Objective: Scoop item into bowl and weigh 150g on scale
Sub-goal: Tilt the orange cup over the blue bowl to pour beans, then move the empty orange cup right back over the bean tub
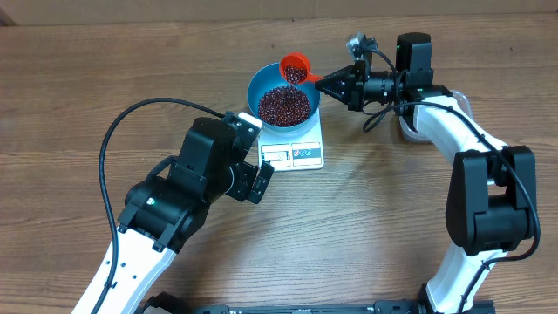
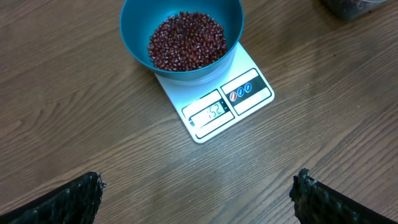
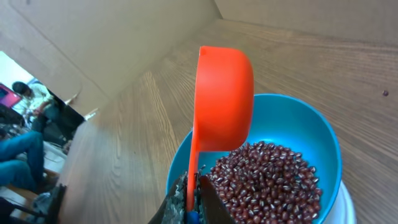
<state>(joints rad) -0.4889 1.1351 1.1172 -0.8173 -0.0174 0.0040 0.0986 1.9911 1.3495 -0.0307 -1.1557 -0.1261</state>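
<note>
Jaws on the right gripper (image 1: 327, 83) are clamped on the orange scoop (image 3: 224, 99), tipped over the blue bowl (image 2: 134, 37); left gripper (image 2: 196, 193) gapes empty. Beans heap in the bowl on the scale (image 2: 249, 93), some are still in the scoop, readout looks near target, so next is probably lifting the scoop clear gently

A round, deep blue bowl (image 2: 132, 37) stands upright on the back part of a small, flat white kitchen scale (image 2: 249, 65), covering most of its platform. A loose heap of tiny oval, dark red-brown beans (image 2: 186, 40) fills the bottom of the bowl, well below its rim. The scale lies flat on the wooden tabletop (image 2: 74, 124), its front display (image 2: 210, 112) lit, uncovered and reading 152 beside two blue-edged label panels.
</note>
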